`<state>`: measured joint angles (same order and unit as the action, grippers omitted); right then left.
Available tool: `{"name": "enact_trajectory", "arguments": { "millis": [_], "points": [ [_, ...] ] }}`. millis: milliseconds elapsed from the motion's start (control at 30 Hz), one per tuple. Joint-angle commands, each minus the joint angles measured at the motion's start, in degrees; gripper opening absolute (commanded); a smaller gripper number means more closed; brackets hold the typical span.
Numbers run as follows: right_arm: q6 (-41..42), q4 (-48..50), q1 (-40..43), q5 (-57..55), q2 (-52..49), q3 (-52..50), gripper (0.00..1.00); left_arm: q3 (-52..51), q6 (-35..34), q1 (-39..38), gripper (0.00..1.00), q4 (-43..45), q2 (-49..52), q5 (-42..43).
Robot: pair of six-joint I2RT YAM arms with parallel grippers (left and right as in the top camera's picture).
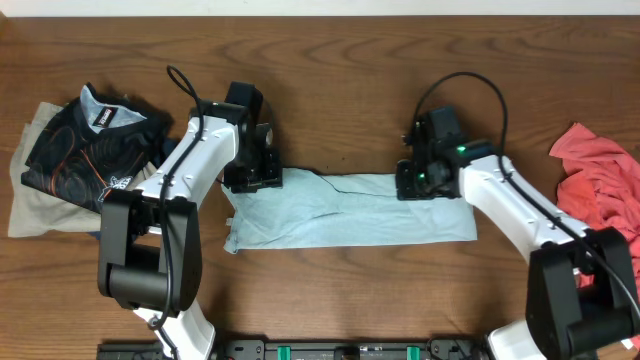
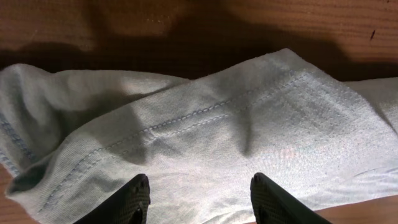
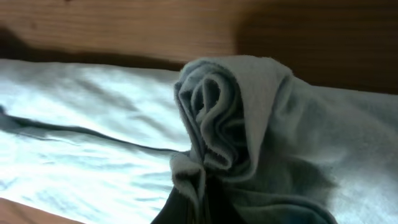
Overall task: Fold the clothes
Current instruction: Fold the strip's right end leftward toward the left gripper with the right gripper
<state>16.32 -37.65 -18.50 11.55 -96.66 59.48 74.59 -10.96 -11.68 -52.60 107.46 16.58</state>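
One T-shirt (image 1: 350, 215) corner inside right gripper (image 1: 420, 183), another beneath left gripper (image 2: 199, 194)

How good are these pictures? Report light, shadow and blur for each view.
Overhead: even light, sharp, no strong glare on the table; soft shadow along the far edge of the T-shirt. Left wrist: heavy shadow darkens the wood beyond the cloth and crosses it; stitching is crisp. Right wrist: dim; the bunched cloth near the lens is soft, its lower part nearly black.
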Motion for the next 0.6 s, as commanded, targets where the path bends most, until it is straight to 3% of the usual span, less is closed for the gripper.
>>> {"name": "enact_trajectory", "arguments": {
  "millis": [0, 100, 300, 333, 400, 567],
  "points": [
    [2.1, 0.5, -2.2, 1.0, -0.4, -0.3, 0.04, -0.3, -0.5, 0.1, 0.54, -0.2, -0.9, 0.3],
    [2.1, 0.4, -3.3, 2.4, -0.4, -0.3, 0.26, -0.3, -0.5, 0.1, 0.54, -0.2, -0.9, 0.3],
    [-3.8, 0.8, -4.0, 13.0, -0.4, -0.3, 0.40, -0.3, -0.5, 0.1, 0.54, 0.2, -0.9, 0.3],
    [-5.2, 0.5, -4.0, 13.2, -0.4, -0.3, 0.37, -0.3, -0.5, 0.1, 0.54, 0.3, -0.9, 0.3],
    [-6.1, -0.2, -3.6, 8.4, -0.4, -0.3, 0.20, -0.3, -0.5, 0.1, 0.54, 0.2, -0.9, 0.3],
    [-2.6, -0.7, -2.5, -4.9, -0.3, -0.3, 0.26, -0.5, -0.5, 0.1, 0.54, 0.3, -0.9, 0.3]
  ]
}}
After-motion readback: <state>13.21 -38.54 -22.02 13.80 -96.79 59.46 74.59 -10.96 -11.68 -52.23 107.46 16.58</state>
